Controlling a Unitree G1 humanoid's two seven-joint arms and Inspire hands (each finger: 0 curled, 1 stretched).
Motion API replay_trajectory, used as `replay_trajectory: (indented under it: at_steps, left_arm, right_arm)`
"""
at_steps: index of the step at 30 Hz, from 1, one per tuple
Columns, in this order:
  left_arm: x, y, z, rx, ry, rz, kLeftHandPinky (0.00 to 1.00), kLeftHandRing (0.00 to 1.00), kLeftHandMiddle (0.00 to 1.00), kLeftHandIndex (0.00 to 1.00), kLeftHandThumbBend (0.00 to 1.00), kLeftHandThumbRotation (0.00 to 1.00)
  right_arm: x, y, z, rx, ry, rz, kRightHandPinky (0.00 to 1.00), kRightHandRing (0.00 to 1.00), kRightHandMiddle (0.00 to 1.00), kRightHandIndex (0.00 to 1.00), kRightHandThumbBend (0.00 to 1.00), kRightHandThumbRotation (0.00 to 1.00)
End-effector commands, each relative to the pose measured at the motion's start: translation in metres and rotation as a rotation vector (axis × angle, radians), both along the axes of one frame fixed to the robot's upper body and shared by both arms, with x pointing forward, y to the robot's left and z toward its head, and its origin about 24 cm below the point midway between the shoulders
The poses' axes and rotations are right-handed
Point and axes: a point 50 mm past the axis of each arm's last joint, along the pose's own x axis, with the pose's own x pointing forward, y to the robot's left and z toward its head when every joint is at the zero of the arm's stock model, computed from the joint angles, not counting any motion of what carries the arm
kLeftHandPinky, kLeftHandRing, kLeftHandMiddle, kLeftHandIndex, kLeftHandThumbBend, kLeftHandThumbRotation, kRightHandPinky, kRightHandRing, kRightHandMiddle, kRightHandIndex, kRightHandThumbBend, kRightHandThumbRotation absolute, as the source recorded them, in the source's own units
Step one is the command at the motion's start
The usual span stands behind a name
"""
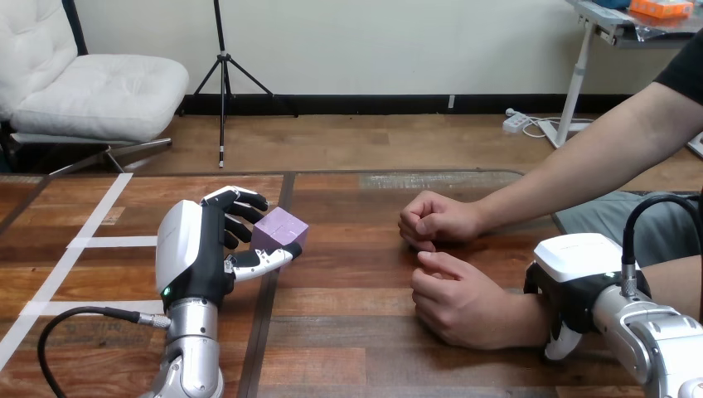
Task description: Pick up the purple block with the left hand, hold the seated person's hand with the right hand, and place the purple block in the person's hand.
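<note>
Block point(279, 230): pinched by left hand point(195, 249) — lift it straight, pinch firm.
Right hand point(572, 286): at wrist point(530, 319) — grip unclear.

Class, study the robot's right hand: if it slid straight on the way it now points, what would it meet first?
The person's nearer hand: the right hand points along that wrist, seemingly touching it, though depth is unclear.

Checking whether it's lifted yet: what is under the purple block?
The thumb of the left hand crosses below the purple block, over the wooden table. It covers the block's bottom edge, so whether the block rests on the table cannot be seen.
</note>
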Motion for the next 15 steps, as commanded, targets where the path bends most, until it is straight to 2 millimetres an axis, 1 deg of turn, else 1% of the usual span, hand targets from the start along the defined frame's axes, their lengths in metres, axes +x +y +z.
replay_trajectory:
  at_steps: [1,6,15]
  left_arm:
    - [0.0112,0.001,0.0208,0.0,-0.097,-0.022,0.44,0.47,0.53,0.56,0.68,0.0]
    - [0.0111,0.0009,0.021,0.0,-0.1,-0.025,0.44,0.47,0.53,0.56,0.68,0.0]
    - [0.011,0.0005,0.0221,-0.006,-0.112,-0.024,0.44,0.47,0.53,0.56,0.68,0.0]
  right_arm:
    - [0.0022,-0.0132,-0.0028,0.001,0.017,-0.058,0.22,0.32,0.43,0.6,0.75,0.01]
    - [0.0018,-0.0138,-0.0023,0.006,0.009,-0.057,0.23,0.34,0.45,0.6,0.74,0.0]
    - [-0.0002,-0.0138,0.004,0.034,-0.032,-0.047,0.28,0.39,0.49,0.61,0.74,0.0]
